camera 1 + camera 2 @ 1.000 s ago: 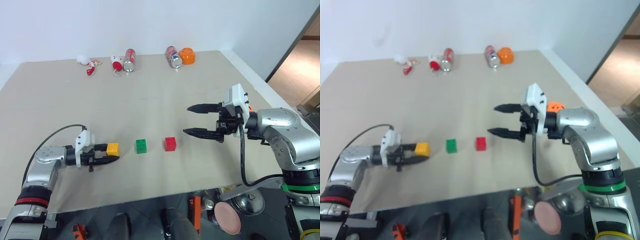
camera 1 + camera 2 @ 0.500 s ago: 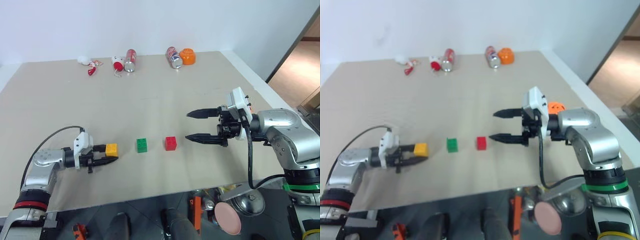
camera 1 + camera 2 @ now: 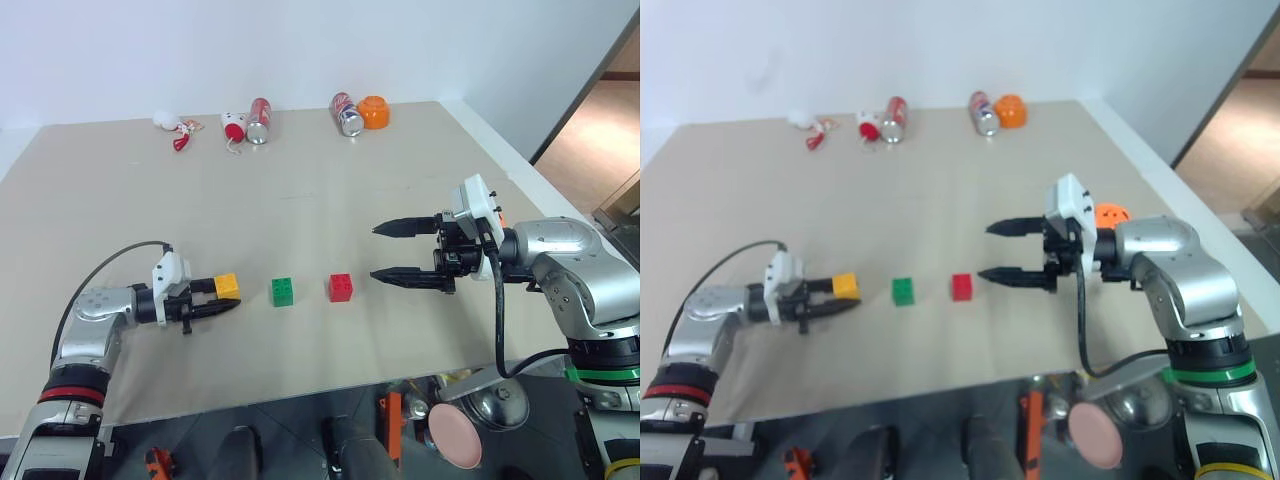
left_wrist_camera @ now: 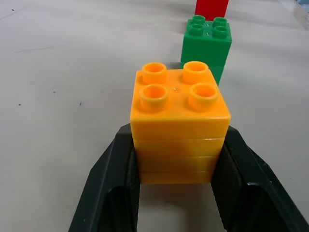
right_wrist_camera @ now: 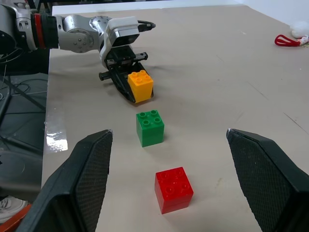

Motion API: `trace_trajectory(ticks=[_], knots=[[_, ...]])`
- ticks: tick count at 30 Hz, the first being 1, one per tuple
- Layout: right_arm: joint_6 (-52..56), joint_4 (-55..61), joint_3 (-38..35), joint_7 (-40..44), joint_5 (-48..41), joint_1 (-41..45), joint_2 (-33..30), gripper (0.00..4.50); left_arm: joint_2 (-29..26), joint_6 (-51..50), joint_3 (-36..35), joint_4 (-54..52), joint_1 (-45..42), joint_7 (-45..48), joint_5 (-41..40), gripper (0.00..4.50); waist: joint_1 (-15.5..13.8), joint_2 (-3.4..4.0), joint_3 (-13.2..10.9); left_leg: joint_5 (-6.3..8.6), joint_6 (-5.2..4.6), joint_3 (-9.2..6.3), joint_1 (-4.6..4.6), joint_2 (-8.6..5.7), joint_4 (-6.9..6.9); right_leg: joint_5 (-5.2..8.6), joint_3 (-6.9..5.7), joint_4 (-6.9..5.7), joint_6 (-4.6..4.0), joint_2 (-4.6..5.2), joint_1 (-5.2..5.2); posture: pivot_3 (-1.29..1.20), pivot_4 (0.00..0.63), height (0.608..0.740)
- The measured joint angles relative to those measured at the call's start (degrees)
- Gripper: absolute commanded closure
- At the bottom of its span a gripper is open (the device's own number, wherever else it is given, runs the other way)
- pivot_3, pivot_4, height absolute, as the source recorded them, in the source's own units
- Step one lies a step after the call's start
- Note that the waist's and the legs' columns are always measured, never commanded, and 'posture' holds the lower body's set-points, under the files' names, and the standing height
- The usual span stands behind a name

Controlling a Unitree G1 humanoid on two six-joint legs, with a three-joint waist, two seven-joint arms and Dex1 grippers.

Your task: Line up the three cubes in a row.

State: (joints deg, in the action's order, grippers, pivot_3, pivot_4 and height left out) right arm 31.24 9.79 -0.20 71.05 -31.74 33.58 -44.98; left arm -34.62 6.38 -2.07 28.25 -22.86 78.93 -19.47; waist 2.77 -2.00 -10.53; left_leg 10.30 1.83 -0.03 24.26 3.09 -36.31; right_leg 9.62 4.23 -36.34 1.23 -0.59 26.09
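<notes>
Two level grippers facing inward.

Yellow-orange cube, green cube, red cube.

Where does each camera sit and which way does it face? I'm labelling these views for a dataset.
Head eyes: above, looking forward and down at the table; both arms show, left gripper, right gripper.
Left wrist: along its fingers, shut on the yellow-orange cube, toward the green cube and red cube.
Right wrist: between its open fingers, facing the other arm.
Shared: all three cubes.
</notes>
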Motion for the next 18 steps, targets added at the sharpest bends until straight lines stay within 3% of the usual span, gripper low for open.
trace_trajectory(ticks=[18], knots=[[0.10, -0.34, 0.05, 0.65, 0.04, 0.15, -0.43, 0.58, -0.49, 5.16, 0.12, 5.87, -1.24, 4.70, 0.66, 2.79, 0.06, 0.06, 0.03, -0.01, -0.01, 0.01, -0.25, 0.03, -0.02, -0.03, 0.02, -0.08, -0.05, -0.07, -0.03, 0.00, 0.150, 0.740]])
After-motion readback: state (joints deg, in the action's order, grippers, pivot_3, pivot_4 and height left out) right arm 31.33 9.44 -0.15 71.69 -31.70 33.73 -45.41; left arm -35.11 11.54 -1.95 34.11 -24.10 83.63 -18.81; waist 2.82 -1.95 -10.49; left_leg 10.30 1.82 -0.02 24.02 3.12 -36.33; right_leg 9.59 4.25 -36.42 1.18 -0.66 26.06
